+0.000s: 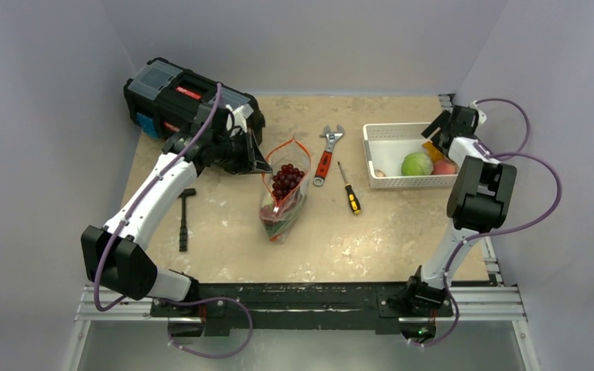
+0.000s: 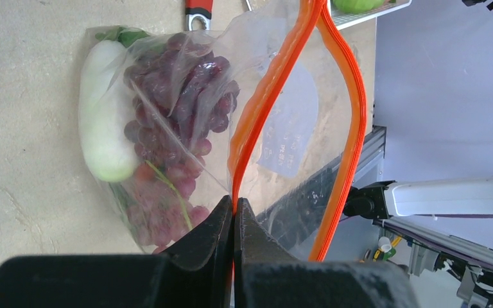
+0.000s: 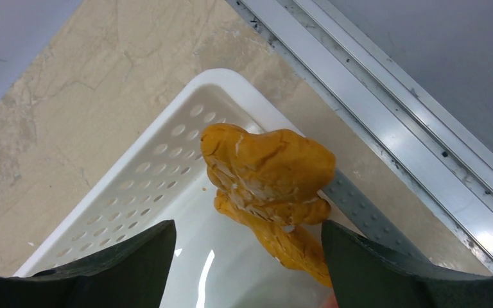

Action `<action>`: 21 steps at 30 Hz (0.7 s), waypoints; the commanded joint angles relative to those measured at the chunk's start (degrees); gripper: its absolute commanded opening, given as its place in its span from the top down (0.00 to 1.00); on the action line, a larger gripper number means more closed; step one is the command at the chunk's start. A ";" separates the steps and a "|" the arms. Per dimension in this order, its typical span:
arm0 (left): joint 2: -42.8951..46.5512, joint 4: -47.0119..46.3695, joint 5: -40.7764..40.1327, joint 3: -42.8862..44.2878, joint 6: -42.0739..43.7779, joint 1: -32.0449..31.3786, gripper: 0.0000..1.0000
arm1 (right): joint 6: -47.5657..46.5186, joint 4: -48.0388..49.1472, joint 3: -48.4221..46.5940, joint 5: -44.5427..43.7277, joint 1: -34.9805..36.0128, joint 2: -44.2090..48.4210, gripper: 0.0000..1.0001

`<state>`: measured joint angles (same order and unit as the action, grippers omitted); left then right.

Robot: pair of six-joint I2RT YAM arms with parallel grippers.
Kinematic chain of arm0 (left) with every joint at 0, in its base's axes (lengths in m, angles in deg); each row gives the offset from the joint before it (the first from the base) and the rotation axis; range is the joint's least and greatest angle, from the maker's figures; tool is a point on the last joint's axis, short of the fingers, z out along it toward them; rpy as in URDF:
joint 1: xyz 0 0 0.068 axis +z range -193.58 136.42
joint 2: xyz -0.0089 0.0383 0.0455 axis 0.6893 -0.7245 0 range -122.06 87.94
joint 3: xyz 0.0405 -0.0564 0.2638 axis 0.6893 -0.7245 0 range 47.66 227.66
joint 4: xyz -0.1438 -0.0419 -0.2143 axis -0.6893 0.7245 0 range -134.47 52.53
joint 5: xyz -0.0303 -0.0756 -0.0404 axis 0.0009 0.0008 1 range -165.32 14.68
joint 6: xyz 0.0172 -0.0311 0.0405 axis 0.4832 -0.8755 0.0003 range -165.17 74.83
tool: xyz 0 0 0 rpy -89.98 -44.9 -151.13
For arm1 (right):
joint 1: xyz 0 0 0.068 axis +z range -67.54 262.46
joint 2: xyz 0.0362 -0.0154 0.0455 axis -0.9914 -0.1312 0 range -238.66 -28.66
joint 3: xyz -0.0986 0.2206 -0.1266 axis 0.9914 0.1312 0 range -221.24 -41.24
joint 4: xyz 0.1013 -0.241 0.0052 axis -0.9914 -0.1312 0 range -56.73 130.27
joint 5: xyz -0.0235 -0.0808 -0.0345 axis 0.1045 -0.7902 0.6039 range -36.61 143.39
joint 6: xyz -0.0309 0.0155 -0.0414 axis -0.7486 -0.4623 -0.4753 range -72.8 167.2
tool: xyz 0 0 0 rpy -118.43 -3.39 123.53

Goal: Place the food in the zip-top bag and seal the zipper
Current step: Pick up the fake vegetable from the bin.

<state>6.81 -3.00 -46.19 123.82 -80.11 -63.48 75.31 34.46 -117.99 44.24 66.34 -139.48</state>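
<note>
Over to the left gripper (image 2: 233, 212): pressed tight together, pinching one side of the zipper (image 2: 263, 96) right at the fingertips and holding the zip-top bag (image 2: 289, 128) open-mouthed at mid-table, just beside the wrench (image 1: 326, 154) and the screwdriver (image 1: 349, 189). Inside the bag, seen through crinkled plastic: grape bunch (image 2: 180, 102), radish (image 2: 103, 122) against the outer wall, a scrap of leafy greens (image 2: 125, 35) at the far end. Something reddish low in the bag from overhead, too blurred to name. Only cut-off slivers of the wrench handle and the basket at the top of the left wrist view. Across to the right gripper (image 3: 247, 256): spread wide over a corner of the white basket (image 3: 167, 167), straddling the orange piece (image 3: 266, 167). A gap showing on the left side only, with the lower end of the piece hidden behind the right finger, so no telling about contact down there. From above, fingers plainly visible over the basket corner. Cabbage (image 1: 416, 164) and pink-red fruit (image 1: 444, 167) lying in the basket close by.
</note>
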 commanded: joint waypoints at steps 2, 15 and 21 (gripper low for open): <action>0.25 -2.27 1.90 1.27 -0.85 0.22 1.00 | -3.04 4.30 -3.55 6.01 -0.76 -2.61 0.17; 0.19 -2.50 2.41 1.18 -1.01 0.21 1.00 | -7.06 7.94 -3.75 3.32 -0.69 -5.44 0.31; 0.09 -2.46 2.51 1.11 -1.01 0.21 1.00 | -7.48 11.04 -1.19 5.46 -0.68 -4.10 0.52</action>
<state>6.81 -3.22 -45.45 123.82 -80.52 -63.48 69.13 41.37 -119.85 48.70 65.93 -145.65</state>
